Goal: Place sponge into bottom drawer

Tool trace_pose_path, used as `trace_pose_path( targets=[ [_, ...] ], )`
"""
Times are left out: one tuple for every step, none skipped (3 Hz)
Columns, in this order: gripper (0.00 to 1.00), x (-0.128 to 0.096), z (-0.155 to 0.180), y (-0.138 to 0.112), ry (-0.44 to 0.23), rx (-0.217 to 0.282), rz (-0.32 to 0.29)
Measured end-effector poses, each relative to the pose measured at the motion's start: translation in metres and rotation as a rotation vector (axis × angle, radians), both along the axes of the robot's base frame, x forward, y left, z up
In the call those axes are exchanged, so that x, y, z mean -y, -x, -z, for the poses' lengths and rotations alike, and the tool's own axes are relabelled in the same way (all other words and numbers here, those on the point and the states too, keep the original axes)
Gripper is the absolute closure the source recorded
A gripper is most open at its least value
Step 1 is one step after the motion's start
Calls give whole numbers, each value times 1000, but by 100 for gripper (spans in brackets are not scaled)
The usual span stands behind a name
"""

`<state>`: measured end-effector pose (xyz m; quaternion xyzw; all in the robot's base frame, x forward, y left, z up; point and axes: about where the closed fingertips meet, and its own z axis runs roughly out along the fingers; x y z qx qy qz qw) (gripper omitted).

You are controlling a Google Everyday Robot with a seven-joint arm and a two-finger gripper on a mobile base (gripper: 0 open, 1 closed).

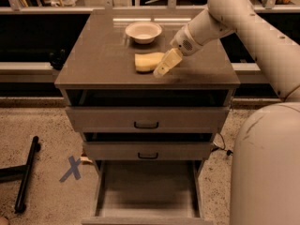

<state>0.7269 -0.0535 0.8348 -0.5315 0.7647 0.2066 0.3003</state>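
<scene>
The sponge (147, 61) lies flat on the bench (101, 57), a little above the middle of the frame and near the centre of the brown top. It is a pale yellow block with its long side running left to right. Just behind it, toward the top of the frame, stands a white bowl (143, 31), upright and a short way apart from the sponge.

The hand (160, 70) is at the right end of the sponge, low over the bench and slanting down toward the lower left. Its pale tip sits right against the sponge's right edge. I cannot tell whether they touch, but the hand is open. The white arm (225, 13) reaches in from the upper right corner, and the robot's rounded body (267, 168) fills the lower right of the frame.

Below the bench top are three drawers. The top drawer (108, 118) and the middle drawer (112, 150) each carry a black handle and are pulled out slightly. The bottom drawer (147, 191) is pulled out far toward the bottom edge of the frame, its flat floor bare between low side walls.

On the speckled floor (47, 135) at the lower left are a blue tape cross (71, 168) and a black bar (26, 177) lying beside it.
</scene>
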Motion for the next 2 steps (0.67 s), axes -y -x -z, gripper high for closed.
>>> trace_pose_path(
  targets=[
    [14,-12,6,-2,-12,-13,-12],
    [45,-24,14,-1,-44,-34,-29]
  ],
)
